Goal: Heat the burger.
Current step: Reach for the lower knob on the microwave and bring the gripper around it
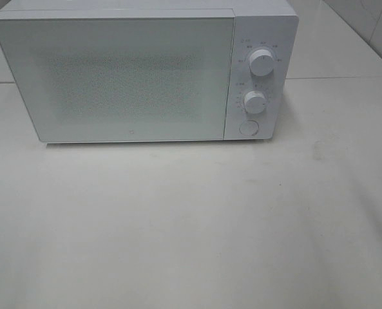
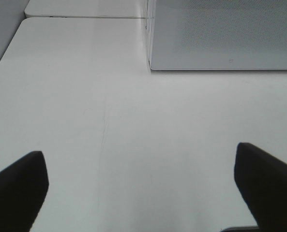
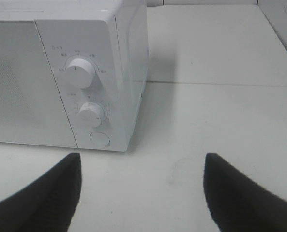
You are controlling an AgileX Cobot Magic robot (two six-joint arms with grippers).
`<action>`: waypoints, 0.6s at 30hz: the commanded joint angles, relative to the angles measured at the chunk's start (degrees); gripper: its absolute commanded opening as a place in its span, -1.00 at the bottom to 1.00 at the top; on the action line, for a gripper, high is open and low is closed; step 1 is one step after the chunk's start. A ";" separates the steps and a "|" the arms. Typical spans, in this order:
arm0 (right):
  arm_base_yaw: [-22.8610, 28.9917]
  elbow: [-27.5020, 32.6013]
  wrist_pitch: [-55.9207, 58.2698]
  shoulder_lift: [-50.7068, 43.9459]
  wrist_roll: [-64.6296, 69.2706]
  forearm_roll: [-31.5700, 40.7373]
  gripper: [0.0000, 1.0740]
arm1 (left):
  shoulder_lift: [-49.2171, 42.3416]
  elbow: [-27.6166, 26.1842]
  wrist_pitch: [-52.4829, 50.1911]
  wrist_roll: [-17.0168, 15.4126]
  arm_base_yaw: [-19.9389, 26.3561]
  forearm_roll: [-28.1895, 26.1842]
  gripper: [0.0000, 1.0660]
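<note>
Exterior high shows the microwave [image 1: 113,77] shut on the counter [image 1: 191,225], burger unseen; left pincer [image 2: 138,162] and right pincer [image 3: 142,162] gape empty. We judge opening its door comes next.

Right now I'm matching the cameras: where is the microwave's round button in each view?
Exterior high: round button, just right of the door's lower corner.
Left wrist: not in it.
Right wrist: round button, below the lower knob.
Shared landmark: the door, in all three.

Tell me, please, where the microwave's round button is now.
In the exterior high view, the round button sits low on the right-hand control panel of the microwave, directly below the lower knob.
</note>
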 commanded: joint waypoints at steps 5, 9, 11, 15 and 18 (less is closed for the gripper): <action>0.29 2.69 -9.40 -0.06 -0.23 0.00 0.28 | -0.86 0.11 -0.63 -0.23 0.17 -0.11 0.86; 0.29 5.90 -19.08 0.06 -0.23 0.00 0.27 | -0.86 0.11 -0.63 -0.23 0.17 -0.11 0.86; 0.29 6.59 -21.94 0.69 -0.23 0.00 0.27 | -0.86 0.11 -0.63 -0.23 0.17 -0.11 0.86; 0.29 6.82 -25.15 4.18 -0.23 0.00 0.27 | -0.86 0.11 -0.63 -0.23 0.17 -0.11 0.86; 0.29 6.82 -26.53 6.59 -0.23 0.00 0.27 | -0.86 0.11 -0.63 -0.23 0.17 -0.11 0.86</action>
